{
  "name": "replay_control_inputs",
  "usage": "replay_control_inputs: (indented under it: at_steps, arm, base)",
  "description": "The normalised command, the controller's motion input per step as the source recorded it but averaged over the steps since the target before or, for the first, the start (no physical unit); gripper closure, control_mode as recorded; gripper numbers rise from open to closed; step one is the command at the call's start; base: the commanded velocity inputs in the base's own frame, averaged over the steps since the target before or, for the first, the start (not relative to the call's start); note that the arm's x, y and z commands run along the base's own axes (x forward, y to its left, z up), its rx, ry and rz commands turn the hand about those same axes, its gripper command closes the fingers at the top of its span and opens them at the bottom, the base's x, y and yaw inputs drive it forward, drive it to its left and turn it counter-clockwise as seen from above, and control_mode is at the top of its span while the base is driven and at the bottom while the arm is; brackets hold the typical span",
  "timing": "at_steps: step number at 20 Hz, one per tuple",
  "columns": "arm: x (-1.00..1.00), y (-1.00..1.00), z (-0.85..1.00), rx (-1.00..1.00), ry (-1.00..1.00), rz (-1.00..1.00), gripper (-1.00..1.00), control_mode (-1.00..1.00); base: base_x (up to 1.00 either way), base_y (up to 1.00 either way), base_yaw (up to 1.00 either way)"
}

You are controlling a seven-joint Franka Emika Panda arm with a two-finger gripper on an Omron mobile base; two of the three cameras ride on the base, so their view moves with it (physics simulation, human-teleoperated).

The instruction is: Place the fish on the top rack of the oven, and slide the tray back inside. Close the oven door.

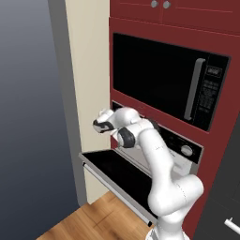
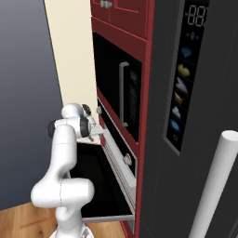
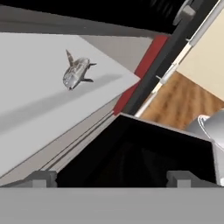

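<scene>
Small silvery-grey fish is seen lying on the pale grey flat tray, upper left of hand view, well apart from the empty, spread pincer; black glass oven door is dropped open.

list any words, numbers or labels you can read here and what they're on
"88", roughly: pale digits on the dark panel display, cut off by the frame edge, so not certain.
Coloured icons on the dark panel: pictures, no words.
Microwave keypad: small pale marks, too blurred to read.
Oven control strip: faint marks beside the knobs, unreadable.
Fish and tray: no text.
</scene>
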Motion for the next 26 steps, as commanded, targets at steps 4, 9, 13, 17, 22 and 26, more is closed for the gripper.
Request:
replay_control_inputs:
  at_steps: [4, 9, 13, 17, 22, 26]
  arm:
    - [-0.97, 0.22, 0.01, -0.02, -0.66, 0.00, -1.00, -1.00]
    - [-0.90, 0.07, -0.28, -0.12, -0.82, 0.07, -1.00, -1.00]
    - [-0.90, 0.05, -0.27, -0.13, -0.45, 0.06, -1.00, -1.00]
    - [-0.41, 0.42, 0.00, -0.09, -0.07, 0.00, -1.00, -1.00]
    - [0.00, 0.77, 0.06, -0.13, 0.00, -0.02, -1.00, -1.00]
    - [-0.21, 0.81, 0.10, -0.17, -0.09, -0.05, -1.00, -1.00]
  base:
    - [0.00, 0.00, 0.00]
    - [0.00, 0.00, 0.00]
    - [0.00, 0.00, 0.00]
    - [0.00, 0.00, 0.00]
    - [0.00, 0.00, 0.00]
    - [0.00, 0.00, 0.00]
